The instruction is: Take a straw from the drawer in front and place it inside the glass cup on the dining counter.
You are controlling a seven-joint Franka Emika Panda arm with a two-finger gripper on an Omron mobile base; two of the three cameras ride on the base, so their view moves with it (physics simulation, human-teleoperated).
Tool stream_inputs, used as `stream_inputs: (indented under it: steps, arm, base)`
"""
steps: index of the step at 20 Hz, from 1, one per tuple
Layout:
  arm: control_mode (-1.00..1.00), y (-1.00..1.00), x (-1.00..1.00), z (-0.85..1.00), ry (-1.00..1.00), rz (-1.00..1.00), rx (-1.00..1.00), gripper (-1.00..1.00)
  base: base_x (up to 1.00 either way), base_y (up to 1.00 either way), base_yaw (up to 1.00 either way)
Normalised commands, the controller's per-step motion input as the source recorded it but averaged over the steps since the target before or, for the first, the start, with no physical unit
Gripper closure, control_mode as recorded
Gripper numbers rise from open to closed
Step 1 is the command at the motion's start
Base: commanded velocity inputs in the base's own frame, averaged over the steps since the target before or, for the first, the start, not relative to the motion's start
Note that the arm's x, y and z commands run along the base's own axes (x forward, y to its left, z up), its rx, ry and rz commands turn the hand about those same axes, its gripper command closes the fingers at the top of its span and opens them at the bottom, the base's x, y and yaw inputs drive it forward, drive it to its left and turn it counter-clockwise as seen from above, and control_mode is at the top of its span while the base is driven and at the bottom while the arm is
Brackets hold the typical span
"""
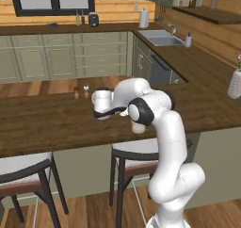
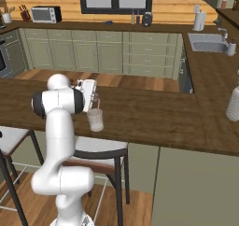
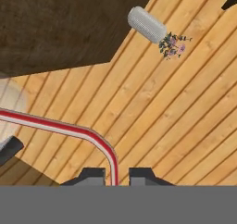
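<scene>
Straw going into the glass cup on the dining counter.

The gripper (image 3: 112, 176) is open around the straw (image 3: 69, 129), whose end sits between the two fingertips. The arm reaches sideways over the dining counter (image 2: 154, 120), probably to bring the straw's free end over the glass cup (image 2: 95, 120). In the right base view the straw (image 2: 98, 102) shows as a thin pink line slanting down into the cup's mouth, so it appears partly inside, already released. The hand view shows the straw bent (a red-and-white curve), running toward the cup's pale blur (image 3: 10, 105) at the left edge; it also catches a flower vase (image 3: 147, 24) well apart from the cup. In the left base view the arm hides the cup's upper part.
</scene>
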Motion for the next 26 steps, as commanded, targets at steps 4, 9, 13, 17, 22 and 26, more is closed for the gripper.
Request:
stream_inputs:
  steps: [4,9,13,17,22,26]
  arm:
    - [-1.00,0.00,0.00,0.00,-0.07,0.00,0.04,-1.00]
    - [-1.00,0.00,0.00,0.01,-0.07,0.00,0.09,-1.00]
    - [-1.00,0.00,0.00,0.11,-0.04,0.00,0.16,-1.00]
    - [-1.00,0.00,0.12,0.18,0.00,0.00,0.22,-1.00]
    - [-1.00,0.00,-0.01,0.43,-0.05,0.00,0.25,-1.00]
    - [-1.00,0.00,-0.78,0.87,-0.17,0.02,0.27,-1.00]
  base:
    - [0.00,0.00,0.00]
    - [0.00,0.00,0.00]
    - [0.00,0.00,0.00]
    - [0.00,0.00,0.00]
    - [0.00,0.00,0.00]
    - [0.00,0.00,0.00]
